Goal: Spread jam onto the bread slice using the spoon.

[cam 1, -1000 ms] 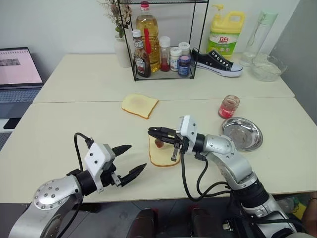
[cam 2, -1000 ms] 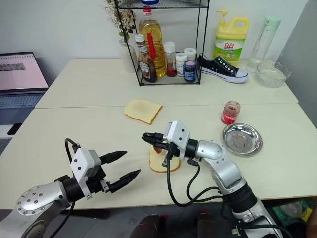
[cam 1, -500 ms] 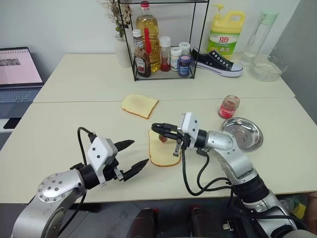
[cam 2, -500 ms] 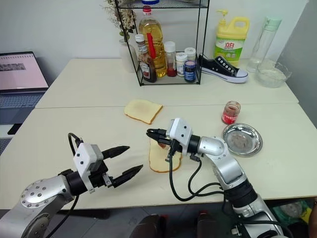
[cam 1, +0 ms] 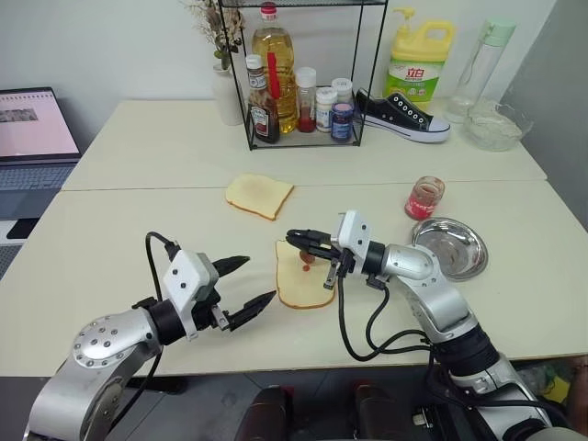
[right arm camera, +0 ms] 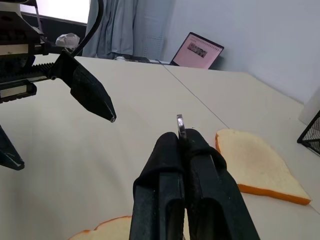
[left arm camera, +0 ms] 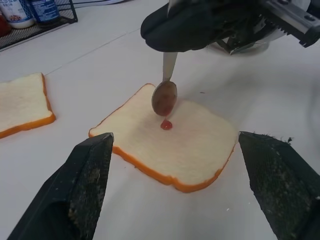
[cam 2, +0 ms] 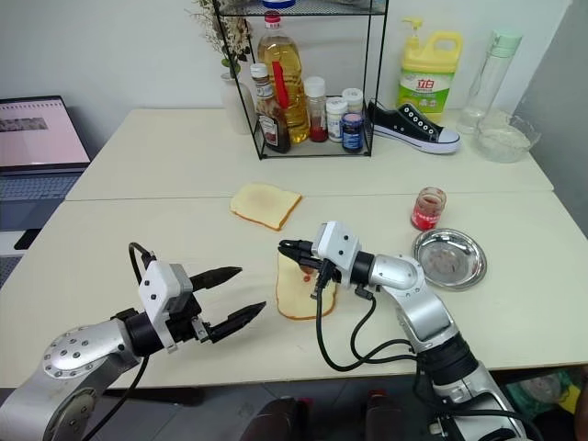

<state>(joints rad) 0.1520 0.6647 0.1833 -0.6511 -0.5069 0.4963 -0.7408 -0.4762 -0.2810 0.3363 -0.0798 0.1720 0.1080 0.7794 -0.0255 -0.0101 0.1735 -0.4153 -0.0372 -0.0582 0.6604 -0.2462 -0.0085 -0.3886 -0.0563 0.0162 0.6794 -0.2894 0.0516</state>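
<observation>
Right gripper (cam 1: 296,241) clenched on the spoon (left arm camera: 164,95), fingers pressed together around the thin handle, pointing left over the far end of the bread slice (cam 1: 304,281). Spoon bowl hanging downward just above the slice, reddish-brown coating on its face. Small red drop of jam (left arm camera: 166,124) lying on the slice directly under the bowl; whether the spoon tip touches it cannot be told. Rest of the slice's face pale, with a thin orange-brown crust along the rim.

Left gripper (cam 1: 248,283) released, both black fingers spread wide, empty, hovering over the table (cam 1: 110,239) just left of the bread slice and apart from it, pointing toward the slice.

Bread slice lying flat near the middle of the near table. Second slice (cam 1: 258,195), plain, lying farther away and slightly left, well apart from the first. Jam jar (cam 1: 424,197) standing to the right, beyond the round steel dish (cam 1: 449,247), which sits just right of the right arm. Some red jam visible low in the jar.

On the far table: wire rack (cam 1: 308,78) holding an oil bottle (cam 1: 273,64), sauce bottle and small jars; a black sneaker (cam 1: 401,115) to its right; a yellow detergent jug (cam 1: 418,62); a clear bottle and glass bowl (cam 1: 497,125) at far right. Laptop (cam 1: 33,133) at far left, screen lit.
</observation>
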